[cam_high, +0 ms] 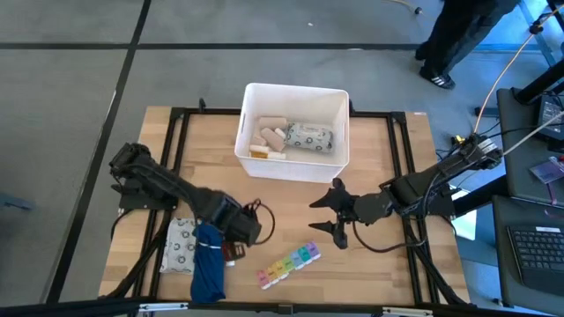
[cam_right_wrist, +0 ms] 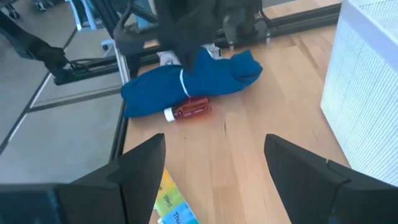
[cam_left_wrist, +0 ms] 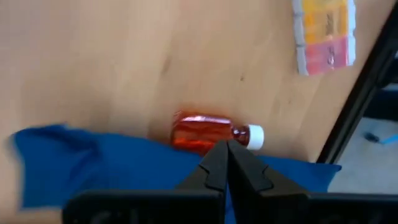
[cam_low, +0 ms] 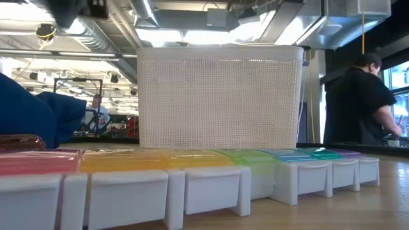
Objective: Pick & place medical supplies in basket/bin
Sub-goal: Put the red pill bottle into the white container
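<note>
My left gripper [cam_left_wrist: 227,154] is shut and points down over the near left of the table, above the edge of a blue cloth bundle [cam_left_wrist: 106,168]. Next to that edge lies a red bottle [cam_left_wrist: 205,132] with a white cap, on its side on the wood. Near the front edge lies the rainbow pill organizer [cam_high: 289,264]. A grey-patterned white packet [cam_high: 181,245] lies left of the cloth. The white bin [cam_high: 339,101] stands at the far middle with gauze rolls and a packet inside. My right gripper [cam_high: 317,214] hangs open right of centre, with nothing between its fingers.
A black frame [cam_high: 401,176] runs around the tabletop. Bare wood lies between the bin and the pill organizer [cam_right_wrist: 171,199]. A person [cam_low: 361,102] stands beyond the table's far right corner, beside a desk with a keyboard [cam_high: 538,246].
</note>
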